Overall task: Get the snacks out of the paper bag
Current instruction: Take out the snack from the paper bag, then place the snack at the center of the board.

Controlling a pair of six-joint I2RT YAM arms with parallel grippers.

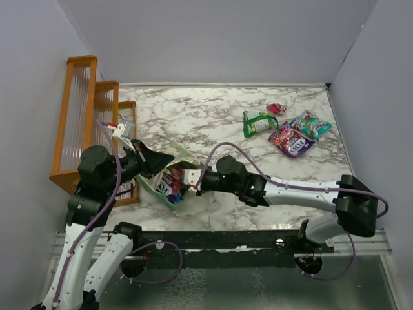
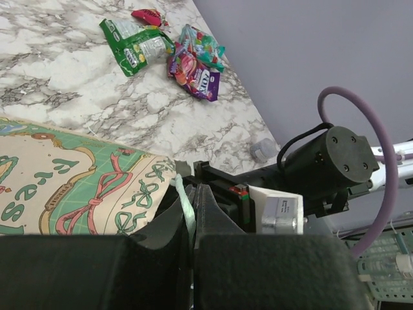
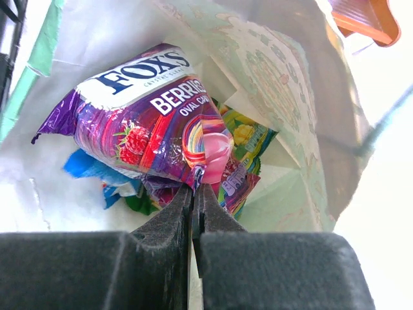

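Note:
The mint-green paper bag (image 1: pixel 169 169) lies on its side at the table's left, mouth facing right. My left gripper (image 2: pixel 191 194) is shut on the bag's mint rim (image 2: pixel 185 203); the cream printed front panel (image 2: pixel 71 181) shows in the left wrist view. My right gripper (image 3: pixel 195 188) is inside the bag, shut on the edge of a purple berry snack packet (image 3: pixel 145 132). More packets, blue (image 3: pixel 97 174) and green-yellow (image 3: pixel 248 142), lie under it. Several snacks lie out at the far right: green (image 1: pixel 258 123), red (image 1: pixel 276 108), teal (image 1: pixel 311 124), pink-purple (image 1: pixel 292 139).
An orange wooden rack (image 1: pixel 90 116) stands at the far left behind the bag. Grey walls close in the marble table (image 1: pixel 213 116) on left, back and right. A small translucent disc (image 2: pixel 263 150) lies near the right arm's base.

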